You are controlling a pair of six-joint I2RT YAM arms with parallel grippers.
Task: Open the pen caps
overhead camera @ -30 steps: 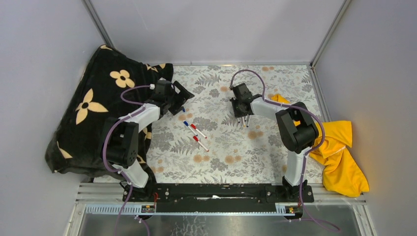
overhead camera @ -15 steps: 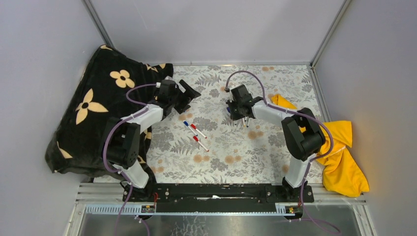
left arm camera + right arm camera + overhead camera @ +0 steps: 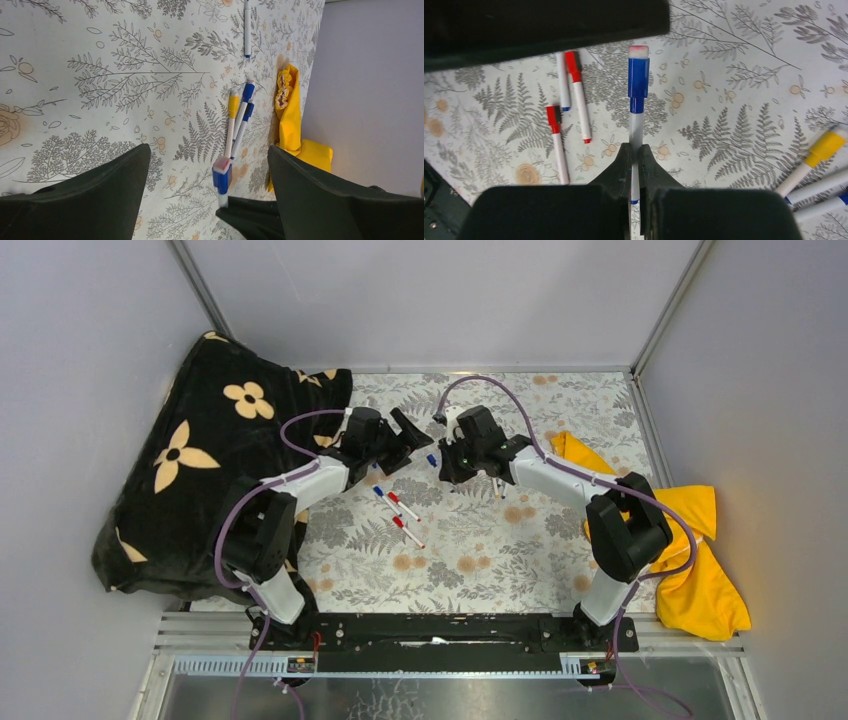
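Observation:
My right gripper (image 3: 636,152) is shut on the white barrel of a pen (image 3: 636,131) and holds it above the table. Its blue cap (image 3: 638,85) points at my left gripper. In the top view the right gripper (image 3: 441,461) and the cap (image 3: 431,459) sit just right of my left gripper (image 3: 407,443). The left gripper (image 3: 208,148) is open, and the blue cap (image 3: 221,179) stands just in front of its spread fingers without touching them. Three capped pens, two red (image 3: 403,505) and one blue-ended (image 3: 380,492), lie left of centre. More pens, one yellow-capped (image 3: 233,106), lie under the right arm.
A black cloth with cream flowers (image 3: 190,455) is heaped at the left. A yellow cloth (image 3: 690,540) lies at the right edge. One more pen (image 3: 247,27) lies apart, farther along the fern-print table cover (image 3: 470,560). Grey walls enclose the back and sides.
My right gripper has lifted a blue-capped pen from the group and carried it left. My left gripper has moved right, open, until the cap is just in front of its fingers.

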